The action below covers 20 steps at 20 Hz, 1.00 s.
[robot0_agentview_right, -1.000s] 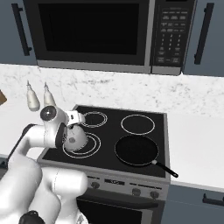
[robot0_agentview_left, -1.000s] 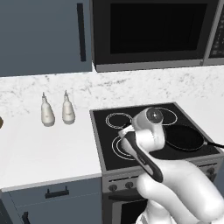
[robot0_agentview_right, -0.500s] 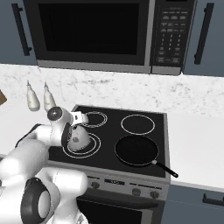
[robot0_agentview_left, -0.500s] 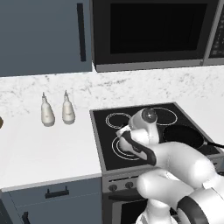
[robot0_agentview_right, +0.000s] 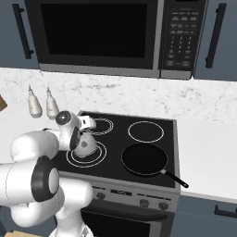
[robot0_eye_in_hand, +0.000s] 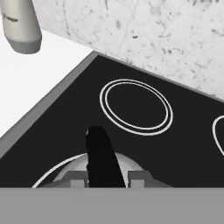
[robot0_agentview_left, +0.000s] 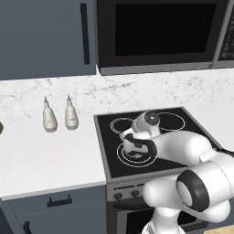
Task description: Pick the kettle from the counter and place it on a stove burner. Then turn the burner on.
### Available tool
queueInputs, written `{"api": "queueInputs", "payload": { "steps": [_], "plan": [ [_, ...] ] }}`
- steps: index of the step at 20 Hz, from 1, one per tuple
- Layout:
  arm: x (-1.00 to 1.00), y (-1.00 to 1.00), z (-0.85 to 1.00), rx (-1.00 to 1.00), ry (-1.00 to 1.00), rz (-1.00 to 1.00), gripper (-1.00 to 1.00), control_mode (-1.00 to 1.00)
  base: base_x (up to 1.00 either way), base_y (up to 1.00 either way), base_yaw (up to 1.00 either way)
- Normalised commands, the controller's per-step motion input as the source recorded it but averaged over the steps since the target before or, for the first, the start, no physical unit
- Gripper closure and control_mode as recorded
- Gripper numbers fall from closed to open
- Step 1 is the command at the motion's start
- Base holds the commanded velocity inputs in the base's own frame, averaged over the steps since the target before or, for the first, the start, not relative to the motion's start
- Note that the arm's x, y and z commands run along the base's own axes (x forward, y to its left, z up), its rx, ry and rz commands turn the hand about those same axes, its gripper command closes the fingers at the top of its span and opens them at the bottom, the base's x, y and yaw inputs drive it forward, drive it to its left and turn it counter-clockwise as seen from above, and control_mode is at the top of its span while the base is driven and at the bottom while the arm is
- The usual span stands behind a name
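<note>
The kettle, a squat pale grey dome with a dark arched handle, is held tilted just over the stove burner, the wide double-ring circle at the cooktop's front left. My gripper hangs straight over it, a fingertip on either side of the handle, closed on it and holding the kettle. From the left base view the kettle is partly covered by my hand, and the gripper is at its top. The white counter lies left of the stove.
Two white pear-shaped bottles stand at the back of the counter. A black frying pan covers the front right burner, its handle pointing right. The smaller rear left ring is bare. Knobs line the stove's front panel.
The hand and kettle have stayed over the front left burner. My elbow has folded in closer to the stove and bulks larger in both base views.
</note>
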Motion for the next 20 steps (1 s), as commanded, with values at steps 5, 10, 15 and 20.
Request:
{"api": "queueInputs", "payload": {
  "steps": [5, 10, 15, 20],
  "plan": [
    [0.1, -0.19, -0.3, 0.0, 0.0, 0.0, 1.0, -1.0, 0.0, 0.0, 0.0],
    [-0.13, -0.14, -0.52, -0.03, 0.0, 0.0, 1.0, -1.0, 0.0, 0.0, 0.0],
    [-0.15, -0.04, -0.51, -0.04, 0.0, 0.0, -1.0, -1.0, 0.0, 0.0, 0.0],
    [-0.15, -0.2, -0.36, -0.01, 0.0, 0.0, -1.0, -1.0, 0.0, 0.0, 0.0]
  ]
}}
